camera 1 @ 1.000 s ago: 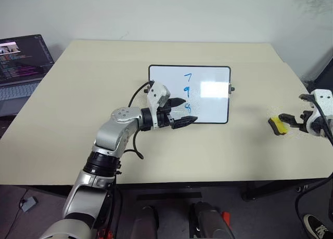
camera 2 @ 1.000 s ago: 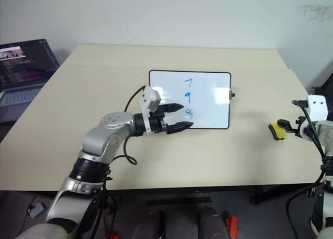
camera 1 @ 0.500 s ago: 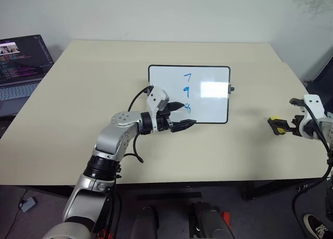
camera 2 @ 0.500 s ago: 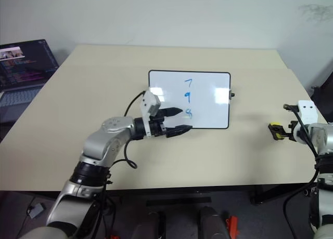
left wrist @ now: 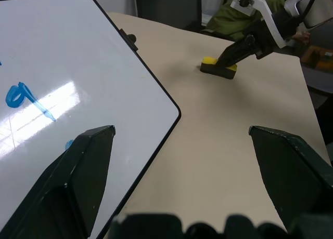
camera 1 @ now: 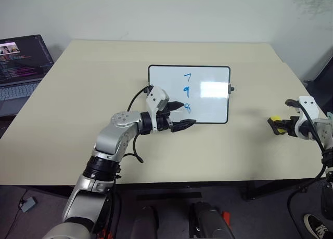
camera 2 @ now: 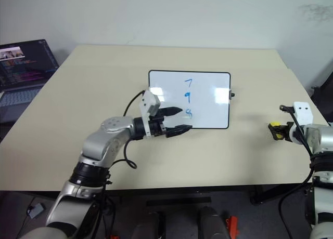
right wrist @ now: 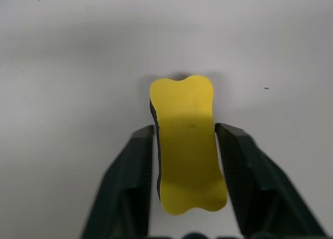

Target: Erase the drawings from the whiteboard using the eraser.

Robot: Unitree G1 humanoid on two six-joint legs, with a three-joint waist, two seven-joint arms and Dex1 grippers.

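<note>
My right gripper (right wrist: 184, 145) pinches the eraser (right wrist: 187, 145); I should squeeze squarely before lifting toward the whiteboard (camera 1: 208, 101), left gripper (camera 1: 182, 114) spread.

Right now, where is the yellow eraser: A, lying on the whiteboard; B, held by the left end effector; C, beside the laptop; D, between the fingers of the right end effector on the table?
D: the right wrist view shows the eraser squeezed between the two fingers of the right end effector, on the table well to the right of the whiteboard.
</note>
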